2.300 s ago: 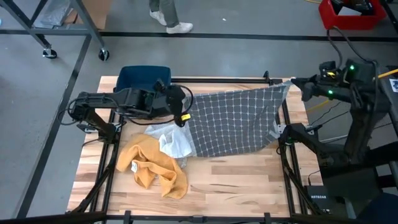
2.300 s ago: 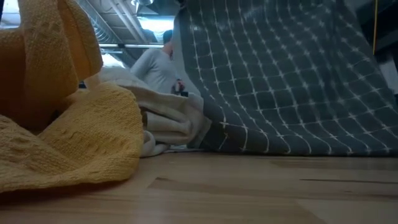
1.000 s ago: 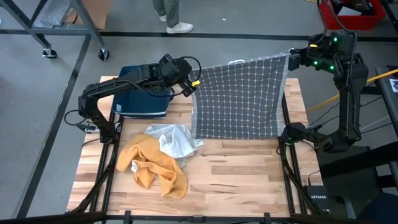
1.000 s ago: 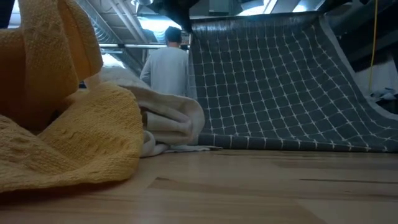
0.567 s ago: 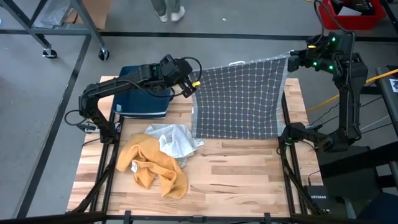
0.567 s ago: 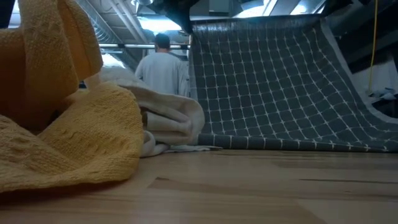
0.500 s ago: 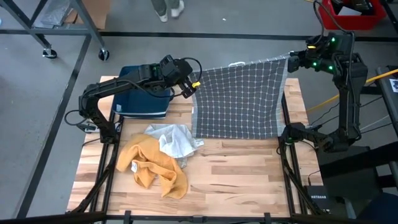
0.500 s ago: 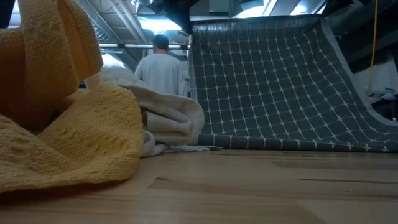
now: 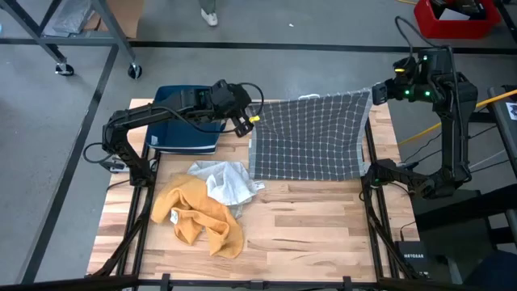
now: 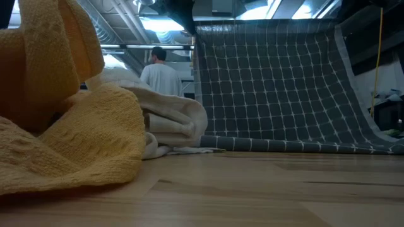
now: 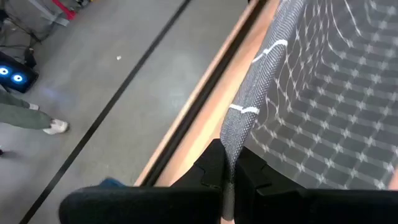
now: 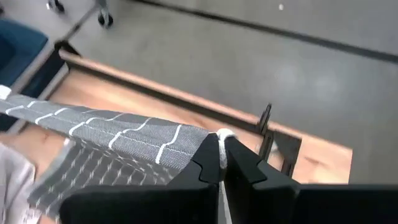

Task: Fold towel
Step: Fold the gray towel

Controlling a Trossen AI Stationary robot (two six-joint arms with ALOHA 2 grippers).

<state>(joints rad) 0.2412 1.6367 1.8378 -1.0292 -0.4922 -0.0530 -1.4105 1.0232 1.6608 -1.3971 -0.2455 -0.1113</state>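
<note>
Grey checked towel (image 9: 311, 137) lifted and stretched by its two far corners above the bench's far edge, left gripper (image 9: 252, 120) and right gripper (image 9: 374, 94) each clamped on one, lower hem resting mid-bench; no fold made yet.

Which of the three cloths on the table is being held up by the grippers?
The grey checked towel, stretched between the left gripper and right gripper. The yellow cloth and white cloth lie crumpled, untouched.
</note>
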